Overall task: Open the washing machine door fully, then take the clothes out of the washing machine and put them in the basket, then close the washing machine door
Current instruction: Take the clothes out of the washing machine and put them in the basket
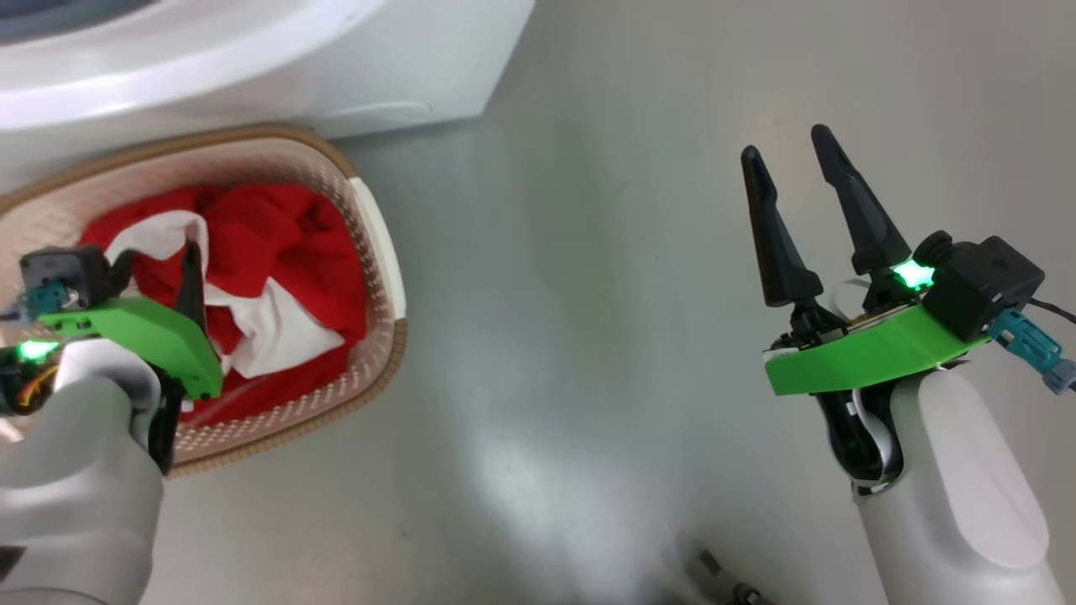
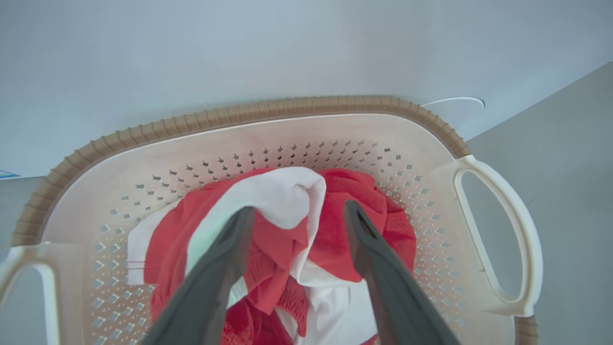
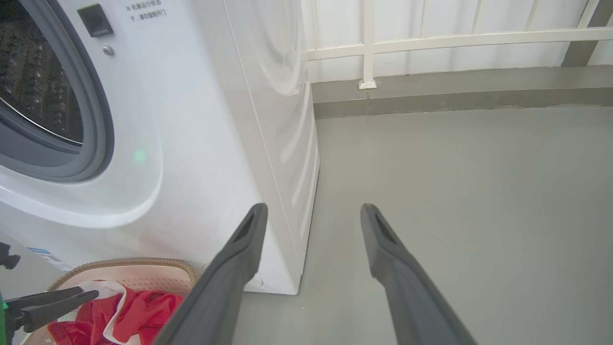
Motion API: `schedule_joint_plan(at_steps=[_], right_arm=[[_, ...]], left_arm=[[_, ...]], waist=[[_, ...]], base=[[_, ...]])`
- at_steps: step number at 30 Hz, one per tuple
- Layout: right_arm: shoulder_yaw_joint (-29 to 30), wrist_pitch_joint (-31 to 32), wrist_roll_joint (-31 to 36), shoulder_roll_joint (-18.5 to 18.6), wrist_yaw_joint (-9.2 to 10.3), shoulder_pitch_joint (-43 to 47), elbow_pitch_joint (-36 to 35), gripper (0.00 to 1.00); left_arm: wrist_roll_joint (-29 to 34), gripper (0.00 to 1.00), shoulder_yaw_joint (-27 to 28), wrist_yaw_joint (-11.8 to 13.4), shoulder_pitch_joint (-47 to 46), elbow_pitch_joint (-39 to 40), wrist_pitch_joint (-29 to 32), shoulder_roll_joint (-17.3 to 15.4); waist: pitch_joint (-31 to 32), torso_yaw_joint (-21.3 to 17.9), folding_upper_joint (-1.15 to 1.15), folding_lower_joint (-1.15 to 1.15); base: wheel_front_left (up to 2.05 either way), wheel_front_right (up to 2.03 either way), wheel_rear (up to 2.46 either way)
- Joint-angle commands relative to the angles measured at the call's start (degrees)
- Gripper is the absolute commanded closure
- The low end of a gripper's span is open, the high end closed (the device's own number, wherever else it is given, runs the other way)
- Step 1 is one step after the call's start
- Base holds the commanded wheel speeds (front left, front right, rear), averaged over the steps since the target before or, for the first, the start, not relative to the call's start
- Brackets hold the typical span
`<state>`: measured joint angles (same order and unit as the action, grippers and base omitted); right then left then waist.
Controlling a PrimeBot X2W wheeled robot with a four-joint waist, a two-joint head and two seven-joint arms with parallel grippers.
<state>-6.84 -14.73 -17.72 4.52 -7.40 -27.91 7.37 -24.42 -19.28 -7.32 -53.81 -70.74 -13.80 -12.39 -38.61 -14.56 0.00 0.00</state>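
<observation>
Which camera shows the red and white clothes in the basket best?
The left wrist view: the clothes lie close up in the basket, under the open left gripper. In the head view that gripper covers part of them; the right wrist view catches a corner.

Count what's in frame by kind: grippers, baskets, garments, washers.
grippers: 2 (left gripper, right gripper)
basket: 1
clothes, one red-and-white garment: 1
washing machine: 1
total: 5
</observation>
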Motion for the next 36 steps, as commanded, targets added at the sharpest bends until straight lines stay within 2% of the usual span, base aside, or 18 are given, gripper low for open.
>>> schedule_joint_plan(at_steps=[1, 6, 12, 25, 36], right_arm=[[-0.8, -0.3, 0.0, 0.4, -0.09, 2.4, -1.0, 0.00], [-0.3, -0.3, -0.2, 1.6, -0.09, 3.6, -0.3, 0.00], [0.5, -0.3, -0.4, 3.3, -0.09, 6.0, 0.2, 0.00], [1.7, -0.3, -0.8, 5.6, -0.09, 11.8, 1.1, 0.00], [2.9, -0.3, -1.1, 7.4, -0.09, 16.6, 0.8, 0.00]], left_arm=[[-0.9, 0.00, 0.5, -0.2, 2.4, 1.4, -1.0, -1.8], [-3.0, 0.00, 0.6, -0.2, 4.6, 6.9, -1.2, -2.2], [-2.1, 0.00, 3.5, -0.2, 9.2, 15.7, -1.2, -2.3], [6.0, 0.00, 13.8, -0.2, 23.1, 37.7, -1.2, 0.0], [10.1, 0.00, 20.8, -0.2, 35.4, 51.5, -1.2, 2.8]], waist=[[2.5, 1.7, 0.00, 0.00], [5.9, 3.4, 0.00, 0.00], [10.5, 5.6, 0.00, 0.00], [19.9, 7.9, 0.00, 0.00], [24.5, 8.6, 0.00, 0.00]], base=[[0.00, 0.00, 0.00], [0.00, 0.00, 0.00], [0.00, 0.00, 0.00], [0.00, 0.00, 0.00], [0.00, 0.00, 0.00]])
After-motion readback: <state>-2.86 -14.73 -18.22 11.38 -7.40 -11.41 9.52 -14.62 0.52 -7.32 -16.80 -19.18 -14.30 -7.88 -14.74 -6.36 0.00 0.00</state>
